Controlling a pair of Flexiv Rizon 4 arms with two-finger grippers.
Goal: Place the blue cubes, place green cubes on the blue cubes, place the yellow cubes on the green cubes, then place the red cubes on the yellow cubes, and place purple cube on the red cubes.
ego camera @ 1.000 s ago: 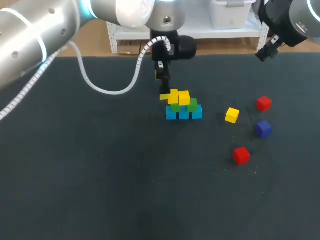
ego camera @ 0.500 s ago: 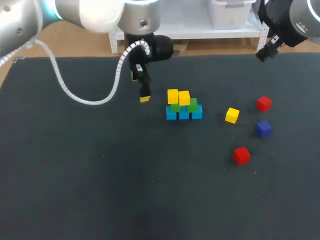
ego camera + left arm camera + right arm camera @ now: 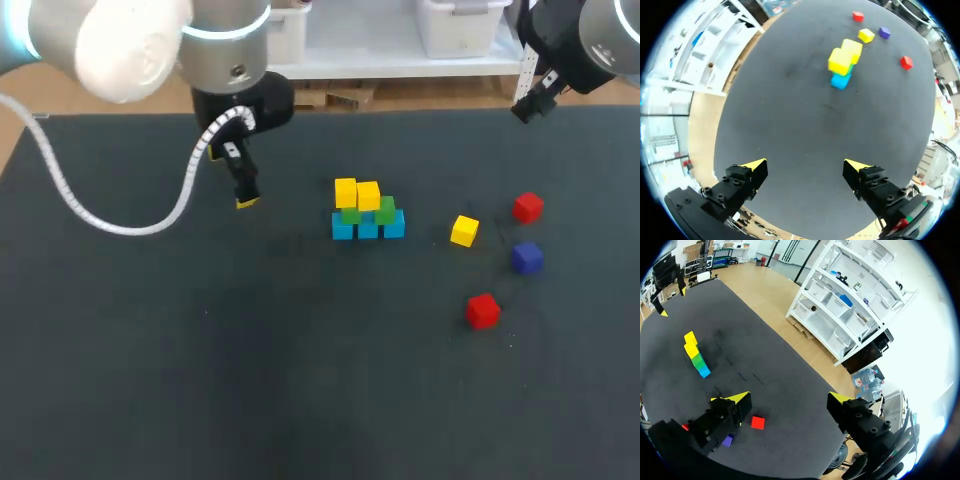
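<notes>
Head camera: still moving away at nine o'clock of the stack [image 3: 365,210] with the left end effector [image 3: 245,198], well apart. Loose yellow cube [image 3: 463,230] at three o'clock of the stack, red cubes [image 3: 528,207] and purple cube [image 3: 527,257] beyond.

Left wrist: spread wide, holding nothing, stack dead ahead.

Right wrist: right end effector [image 3: 786,400] spread too, empty.

Yellow layer in hand, by the look; next, probably fetching that loose yellow cube.

My left gripper [image 3: 245,198] has pulled leftward, away from the stack of blue, green and yellow cubes [image 3: 366,212], toward the frame's upper left.
</notes>
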